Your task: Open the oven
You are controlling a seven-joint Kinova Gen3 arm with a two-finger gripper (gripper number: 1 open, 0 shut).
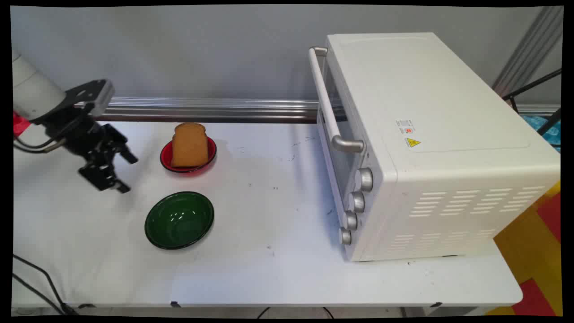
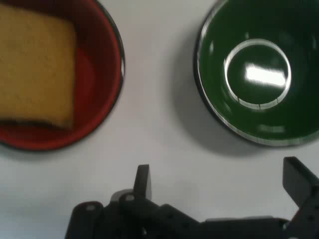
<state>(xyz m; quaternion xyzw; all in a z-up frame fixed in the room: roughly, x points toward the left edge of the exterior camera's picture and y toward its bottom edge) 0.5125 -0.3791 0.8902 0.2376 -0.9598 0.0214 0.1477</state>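
My gripper (image 1: 127, 172) hangs open over the table's left part, with nothing between its fingers. To its right, a slice of brown bread (image 1: 189, 144) lies in a red bowl (image 1: 167, 157). An empty green bowl (image 1: 179, 220) stands nearer the front, below and right of the gripper. In the hand view the red bowl (image 2: 97, 84) with the bread (image 2: 35, 69) is at the upper left and the green bowl (image 2: 259, 74) at the upper right. The gripper (image 2: 219, 184) points at the bare table between them, closer than both.
A white toaster oven (image 1: 430, 148) with a shut door, a metal handle (image 1: 327, 103) and several knobs (image 1: 356, 202) fills the table's right side. A metal rail (image 1: 210, 107) runs along the wall. Black cables (image 1: 40, 282) lie at the front left corner.
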